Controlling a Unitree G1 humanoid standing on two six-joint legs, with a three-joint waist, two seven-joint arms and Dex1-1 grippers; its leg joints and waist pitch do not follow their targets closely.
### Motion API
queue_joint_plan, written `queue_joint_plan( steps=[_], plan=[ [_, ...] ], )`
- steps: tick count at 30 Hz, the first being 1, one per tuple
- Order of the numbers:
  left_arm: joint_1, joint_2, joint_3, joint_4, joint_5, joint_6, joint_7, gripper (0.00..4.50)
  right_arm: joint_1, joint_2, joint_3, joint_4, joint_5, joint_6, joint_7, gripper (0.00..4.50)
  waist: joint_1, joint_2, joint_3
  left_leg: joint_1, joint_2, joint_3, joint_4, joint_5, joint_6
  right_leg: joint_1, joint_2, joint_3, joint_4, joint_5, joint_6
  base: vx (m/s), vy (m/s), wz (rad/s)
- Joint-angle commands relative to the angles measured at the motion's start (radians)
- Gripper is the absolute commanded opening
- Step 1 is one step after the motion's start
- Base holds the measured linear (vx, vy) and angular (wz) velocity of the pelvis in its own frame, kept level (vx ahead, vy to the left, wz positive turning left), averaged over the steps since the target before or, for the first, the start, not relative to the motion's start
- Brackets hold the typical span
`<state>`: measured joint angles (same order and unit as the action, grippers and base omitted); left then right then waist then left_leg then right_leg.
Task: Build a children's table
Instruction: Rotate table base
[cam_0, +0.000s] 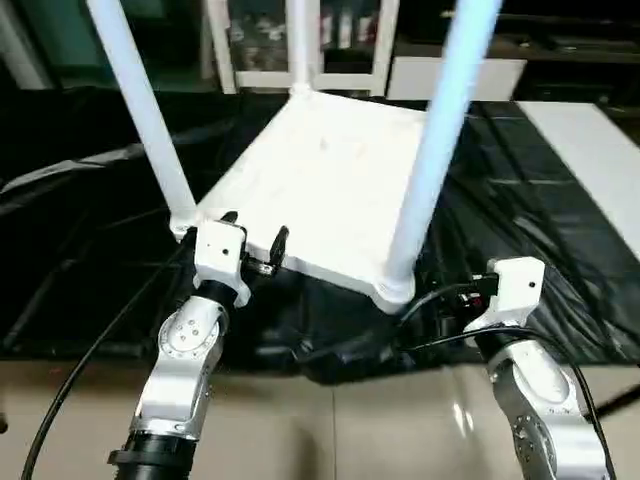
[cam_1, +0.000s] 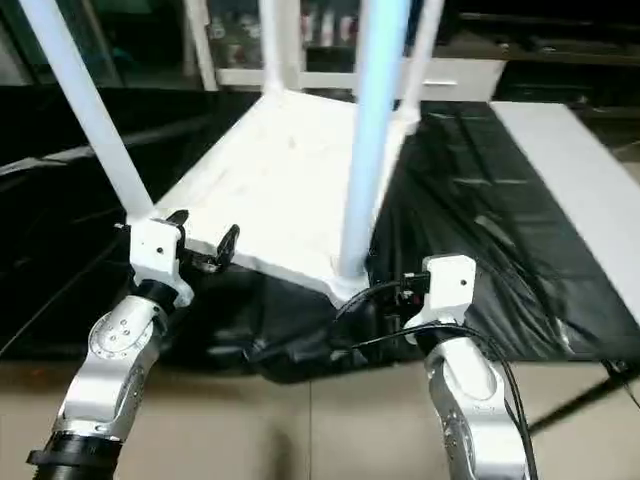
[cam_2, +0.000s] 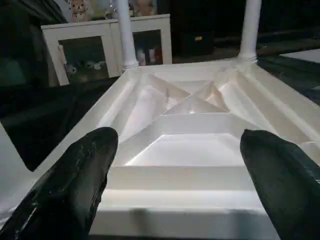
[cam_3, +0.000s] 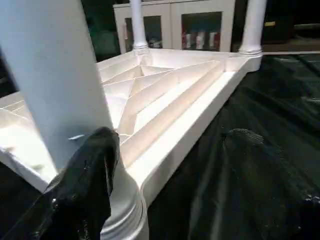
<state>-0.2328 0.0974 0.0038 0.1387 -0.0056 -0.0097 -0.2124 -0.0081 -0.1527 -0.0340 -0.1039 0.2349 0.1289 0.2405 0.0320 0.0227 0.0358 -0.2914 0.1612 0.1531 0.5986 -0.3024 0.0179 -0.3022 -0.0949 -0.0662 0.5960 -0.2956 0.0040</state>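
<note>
In the head views the tabletop (cam_0: 330, 180) lay ribs-up on the black cover (cam_0: 90, 260) with four legs (cam_0: 437, 130) socketed, leaving only flipping; each wrist view showed its claw, left gripper (cam_2: 180, 175) spread wide and right gripper (cam_3: 165, 175) half open, holding nothing.

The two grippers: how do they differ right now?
The left gripper sits at the tabletop's near edge between two legs, fingers side by side along the rim; the right gripper sits at the near right corner, one finger beside that leg. Both are open, holding nothing.
</note>
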Motion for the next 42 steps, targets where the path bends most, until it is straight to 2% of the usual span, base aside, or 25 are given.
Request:
queue_joint_plan(
  steps=[1,2,4,5,6,7,8,9,10,11,12,14,15,16,17,19,21,22,25,26,28,32,35,40,42],
  plan=[
    [-0.007,-0.001,-0.001,0.007,-0.003,-0.007,-0.004,4.48,-0.013,-0.010,-0.015,-0.010,0.014,0.012,0.000,3.63,-0.025,0.001,-0.070,0.130,0.059,-0.092,-0.032,0.363,0.427,-0.072,0.013,-0.007,0.032,0.097,-0.125,0.115,-0.030,0.07],
    [-0.006,-0.001,-0.003,0.007,-0.004,-0.007,-0.005,4.48,-0.013,-0.008,-0.022,-0.012,0.019,0.015,0.001,3.63,-0.027,-0.013,-0.065,0.130,0.059,-0.098,-0.022,0.339,0.440,-0.076,-0.008,0.012,0.032,0.069,-0.085,0.107,-0.048,0.07],
    [-0.001,-0.001,-0.008,0.007,-0.007,-0.007,-0.009,4.48,-0.008,-0.007,-0.033,-0.019,0.021,0.022,0.002,3.63,0.025,-0.056,-0.067,-0.067,-0.109,0.004,0.068,0.197,0.325,0.140,-0.002,0.123,-0.014,0.321,-0.136,0.122,-0.041,0.09],
    [0.000,-0.001,-0.009,0.006,-0.007,-0.006,-0.009,4.48,-0.007,-0.007,-0.035,-0.020,0.023,0.023,0.002,3.63,0.059,-0.063,-0.055,-0.189,-0.065,-0.023,0.144,0.051,0.216,0.225,-0.122,0.191,-0.054,0.398,-0.179,0.141,0.003,0.09],
    [0.002,-0.001,-0.010,0.005,-0.008,-0.006,-0.010,4.48,-0.003,-0.007,-0.038,-0.024,0.028,0.027,0.001,3.63,0.084,-0.032,-0.063,-0.192,-0.034,-0.044,0.147,0.049,0.134,0.213,-0.143,0.191,-0.046,0.482,-0.196,0.180,-0.002,0.01],
    [0.004,-0.001,-0.013,0.004,-0.008,-0.006,-0.011,4.48,0.001,-0.008,-0.041,-0.028,0.034,0.030,0.003,3.63,0.088,-0.009,-0.057,-0.184,-0.006,-0.053,0.048,0.164,0.038,0.178,-0.045,0.066,-0.025,0.526,-0.119,0.104,0.006,-0.06],
    [0.005,-0.001,-0.014,0.005,-0.009,-0.005,-0.013,4.48,0.004,-0.007,-0.046,-0.031,0.042,0.034,0.003,3.63,0.073,0.014,-0.054,-0.135,0.009,-0.051,-0.008,0.205,0.052,0.143,-0.001,0.013,-0.027,0.428,-0.069,0.000,0.000,0.00],
    [0.005,-0.001,-0.014,0.005,-0.009,-0.005,-0.013,4.48,0.004,-0.007,-0.046,-0.031,0.042,0.034,0.003,3.63,0.048,0.052,-0.054,-0.060,0.031,-0.077,-0.042,0.197,0.092,0.099,0.028,-0.037,-0.012,0.240,-0.039,-0.077,0.042,-0.03],
    [0.008,0.002,-0.019,0.004,-0.011,-0.004,-0.021,4.48,0.010,-0.008,-0.052,-0.038,0.052,0.037,0.007,3.63,0.006,0.073,-0.069,0.076,0.103,-0.195,-0.041,0.160,0.390,-0.048,0.068,-0.045,0.123,-0.084,-0.008,0.000,0.000,0.00],
    [0.009,0.003,-0.020,0.004,-0.012,-0.003,-0.023,4.48,0.011,-0.009,-0.054,-0.040,0.055,0.038,0.008,3.63,0.010,0.042,-0.086,0.126,0.197,-0.183,-0.020,0.174,0.339,-0.113,0.007,0.005,0.163,-0.142,0.017,0.131,-0.015,-0.13],
    [0.010,0.004,-0.022,0.004,-0.013,-0.003,-0.028,4.48,0.012,-0.011,-0.055,-0.041,0.056,0.041,0.009,3.63,0.008,0.053,-0.076,0.095,0.185,-0.152,-0.032,0.165,0.280,-0.121,0.010,0.006,0.176,-0.091,0.047,0.131,-0.015,-0.13],
    [0.012,0.008,-0.027,0.003,-0.016,-0.004,-0.044,4.48,0.014,-0.017,-0.062,-0.040,0.054,0.049,0.006,3.63,0.019,0.001,-0.040,0.045,0.193,-0.028,-0.117,-0.047,0.111,-0.132,-0.018,0.007,0.163,0.087,0.010,0.065,-0.005,-0.50],
    [0.012,0.010,-0.029,0.002,-0.023,-0.003,-0.055,4.48,0.015,-0.019,-0.067,-0.040,0.052,0.054,0.004,3.63,0.040,-0.030,-0.016,-0.035,0.085,-0.013,-0.120,-0.261,0.140,-0.051,-0.031,0.053,0.029,0.055,0.014,0.100,-0.085,-0.54],
    [0.012,0.010,-0.030,0.001,-0.028,-0.002,-0.062,4.48,0.016,-0.020,-0.070,-0.040,0.050,0.058,0.003,3.63,0.066,-0.043,-0.025,-0.007,0.014,0.036,-0.034,-0.342,0.105,-0.062,-0.065,0.104,-0.053,-0.204,0.001,0.061,-0.092,-0.27],
    [0.016,0.009,-0.029,-0.007,-0.056,0.008,-0.085,4.48,0.018,-0.026,-0.071,-0.042,0.047,0.056,0.010,3.63,0.073,-0.070,-0.052,-0.077,-0.033,-0.014,0.125,-0.132,0.085,0.064,-0.169,0.176,-0.096,-0.579,-0.017,0.128,-0.095,0.00],
    [0.033,0.027,-0.054,-0.035,-0.128,0.075,-0.195,4.48,0.025,-0.042,-0.083,-0.044,0.053,0.056,0.027,3.63,0.086,-0.063,-0.056,-0.155,-0.045,-0.057,0.141,0.079,0.038,0.090,-0.131,0.164,-0.054,-0.325,-0.031,0.094,-0.050,-0.13],
    [0.039,0.037,-0.065,-0.044,-0.148,0.095,-0.235,4.48,0.027,-0.046,-0.087,-0.045,0.055,0.056,0.032,3.63,0.083,-0.043,-0.049,-0.138,-0.045,-0.057,0.051,0.314,-0.005,0.041,-0.060,0.079,-0.023,0.151,-0.064,0.111,-0.059,-0.11],
    [0.056,0.093,-0.105,-0.047,-0.200,0.083,-0.408,4.48,0.038,-0.085,-0.089,-0.054,0.069,0.059,0.081,3.63,0.087,-0.003,-0.054,-0.112,-0.021,-0.054,-0.020,0.457,0.002,0.002,-0.012,0.032,-0.003,0.375,-0.055,0.102,0.000,-0.05],
    [0.046,0.187,-0.160,-0.021,-0.219,0.083,-0.615,4.48,0.068,-0.175,-0.084,-0.080,0.117,0.098,0.209,3.63,0.078,0.026,-0.092,-0.059,0.096,-0.113,0.009,0.536,0.141,-0.045,-0.033,0.060,0.060,0.515,-0.065,0.093,0.051,-0.08],
    [0.046,0.187,-0.160,-0.021,-0.219,0.083,-0.615,4.48,0.068,-0.175,-0.084,-0.080,0.117,0.098,0.209,3.63,0.085,0.024,-0.083,-0.081,0.078,-0.098,0.008,0.506,0.151,-0.042,-0.043,0.063,0.047,0.530,-0.097,-0.001,0.064,-0.02],
    [-0.016,0.249,-0.184,0.034,-0.216,0.108,-0.737,4.48,0.108,-0.285,-0.070,-0.108,0.133,0.126,0.345,3.63,0.095,0.027,-0.065,-0.102,0.057,-0.074,-0.014,0.225,0.101,-0.029,-0.055,0.060,0.013,0.367,-0.147,-0.016,0.063,-0.01],
    [-0.188,0.339,-0.259,0.214,-0.143,0.092,-0.907,4.48,0.132,-0.423,-0.080,-0.113,0.157,0.165,0.500,3.63,0.095,0.024,-0.021,-0.064,0.068,-0.060,-0.065,-0.290,-0.037,-0.039,-0.063,0.072,-0.049,-0.274,-0.187,-0.069,0.050,0.02],
    [-0.308,0.323,-0.284,0.367,-0.093,0.023,-0.936,4.48,0.134,-0.488,-0.052,-0.130,0.168,0.193,0.575,3.63,0.088,0.024,-0.015,-0.044,0.065,-0.059,-0.082,-0.381,-0.093,-0.029,-0.089,0.063,-0.088,-0.544,-0.120,-0.085,0.052,-0.05],
    [-0.456,0.287,-0.337,0.580,-0.033,-0.029,-0.984,4.48,0.110,-0.531,0.004,-0.164,0.182,0.228,0.633,3.63,0.082,0.033,-0.041,-0.061,0.082,-0.057,-0.101,-0.146,-0.038,0.004,-0.084,0.058,-0.067,-0.154,-0.167,-0.029,0.028,-0.02],
    [-0.506,0.272,-0.358,0.657,-0.017,-0.048,-1.009,4.48,0.091,-0.532,0.020,-0.175,0.185,0.245,0.647,3.63,0.066,0.038,-0.032,-0.062,0.079,-0.056,-0.105,-0.246,-0.041,-0.010,-0.075,0.051,-0.068,-0.167,-0.188,-0.019,0.054,-0.19]
  ],
)
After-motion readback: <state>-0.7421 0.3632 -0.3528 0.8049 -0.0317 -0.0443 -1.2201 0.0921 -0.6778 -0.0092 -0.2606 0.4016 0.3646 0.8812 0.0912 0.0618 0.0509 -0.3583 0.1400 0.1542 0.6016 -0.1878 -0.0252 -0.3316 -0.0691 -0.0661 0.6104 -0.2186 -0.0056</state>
